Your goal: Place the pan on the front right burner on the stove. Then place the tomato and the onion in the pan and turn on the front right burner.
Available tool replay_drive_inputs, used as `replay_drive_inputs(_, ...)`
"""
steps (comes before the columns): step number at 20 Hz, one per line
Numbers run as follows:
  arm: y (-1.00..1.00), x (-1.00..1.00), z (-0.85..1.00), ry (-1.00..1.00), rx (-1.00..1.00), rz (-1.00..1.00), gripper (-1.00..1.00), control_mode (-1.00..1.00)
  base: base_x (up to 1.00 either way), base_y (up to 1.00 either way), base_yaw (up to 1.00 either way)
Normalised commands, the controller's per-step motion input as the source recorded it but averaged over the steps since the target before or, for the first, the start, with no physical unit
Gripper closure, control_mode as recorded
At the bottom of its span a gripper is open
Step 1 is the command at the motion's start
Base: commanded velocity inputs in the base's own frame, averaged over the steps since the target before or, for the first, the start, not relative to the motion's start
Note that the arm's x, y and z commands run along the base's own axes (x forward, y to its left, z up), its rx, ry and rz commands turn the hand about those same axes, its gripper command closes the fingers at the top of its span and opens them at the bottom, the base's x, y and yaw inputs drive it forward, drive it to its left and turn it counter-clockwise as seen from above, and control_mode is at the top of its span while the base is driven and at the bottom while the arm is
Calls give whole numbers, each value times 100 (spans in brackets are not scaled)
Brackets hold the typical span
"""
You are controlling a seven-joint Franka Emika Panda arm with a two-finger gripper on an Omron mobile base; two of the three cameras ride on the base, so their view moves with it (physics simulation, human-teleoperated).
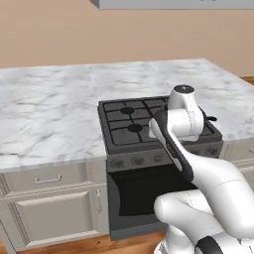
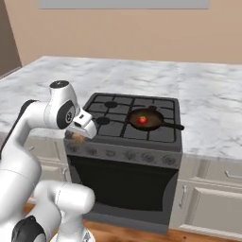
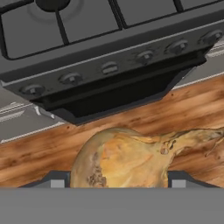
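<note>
The tan yellow-brown onion is seen closest in the hand view, a smooth rounded bulb with darker mottling and a thin dried stem tip drawn out to one side. It is held between the two small dark fingertips of the tool, whose jaws are set wide and clenched on its sides. In the right base view the onion shows as a small tan patch under the tool, in front of the left end of the dark grey gas stove, level with its row of knobs and clear of the wooden floor.

The white arm is bent sharply at the elbow, with the wrist turned down and the hand pointed toward the stove front.

Farther out, the small round dark frying pan is set on the black grate over the front right burner, its long thin black handle pointed right. The small bright red tomato lies inside it. The stove is flanked by the white marbled table on both sides.
</note>
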Motion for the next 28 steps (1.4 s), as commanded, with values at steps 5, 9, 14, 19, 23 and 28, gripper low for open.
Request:
replay_drive_inputs(5, 0, 0, 0, 0, 0, 0, 100, 100, 29, 11, -26)
replay_drive_inputs(9, 0, 0, 0, 0, 0, 0, 100, 100, 36, 20, -28)
replay_drive_inputs(14, 0, 0, 0, 0, 0, 0, 100, 100, 32, 23, -26)
replay_drive_inputs(19, 0, 0, 0, 0, 0, 0, 100, 100, 24, 33, -23)
replay_drive_inputs(23, 0, 0, 0, 0, 0, 0, 100, 100, 29, 44, -23)
replay_drive_inputs(28, 0, 0, 0, 0, 0, 0, 100, 100, 32, 43, -23)
